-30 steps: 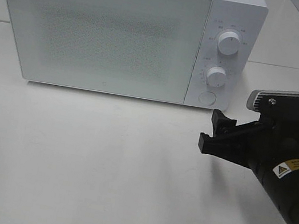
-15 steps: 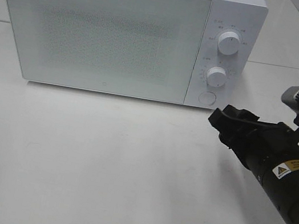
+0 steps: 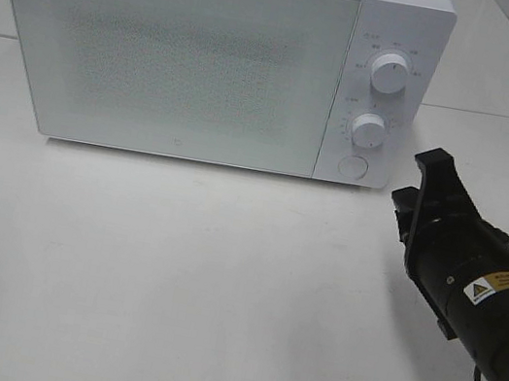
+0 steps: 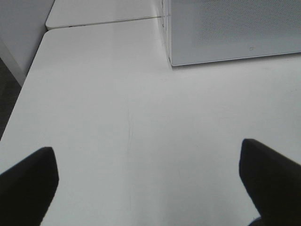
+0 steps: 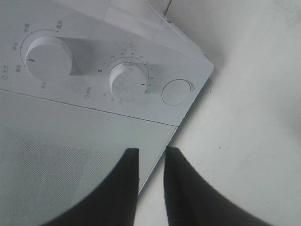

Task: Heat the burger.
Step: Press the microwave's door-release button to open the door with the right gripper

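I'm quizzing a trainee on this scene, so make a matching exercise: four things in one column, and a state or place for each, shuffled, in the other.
1 microwave door
2 left gripper
3 right gripper
4 round button

A jaws wide apart
B just below the lower knob
C shut
D jaws close together, narrow gap

Pairs: 1-C, 2-A, 3-D, 4-B
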Motion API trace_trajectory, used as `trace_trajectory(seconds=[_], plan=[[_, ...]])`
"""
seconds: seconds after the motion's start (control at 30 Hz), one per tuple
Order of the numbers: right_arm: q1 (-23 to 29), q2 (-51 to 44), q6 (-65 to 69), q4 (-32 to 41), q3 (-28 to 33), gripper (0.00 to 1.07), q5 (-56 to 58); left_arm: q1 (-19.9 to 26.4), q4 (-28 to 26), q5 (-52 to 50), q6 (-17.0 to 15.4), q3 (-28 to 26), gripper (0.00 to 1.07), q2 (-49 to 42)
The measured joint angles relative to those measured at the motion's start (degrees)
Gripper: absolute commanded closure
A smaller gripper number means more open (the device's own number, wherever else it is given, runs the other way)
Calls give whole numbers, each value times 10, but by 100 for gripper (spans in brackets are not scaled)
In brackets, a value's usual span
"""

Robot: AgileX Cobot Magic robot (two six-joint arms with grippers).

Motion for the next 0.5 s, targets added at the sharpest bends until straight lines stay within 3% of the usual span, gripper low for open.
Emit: trace_trajectory(seconds=[0.17, 0.27, 0.5], plan=[[0, 0, 65, 0, 0, 97, 0, 0, 0, 0, 0, 0, 9, 0], [0, 0, 99, 0, 0, 107, 0, 0, 0, 0, 0, 0, 9, 0], [0, 0, 179, 0, 0, 107, 0, 0, 0, 0, 0, 0, 9, 0]])
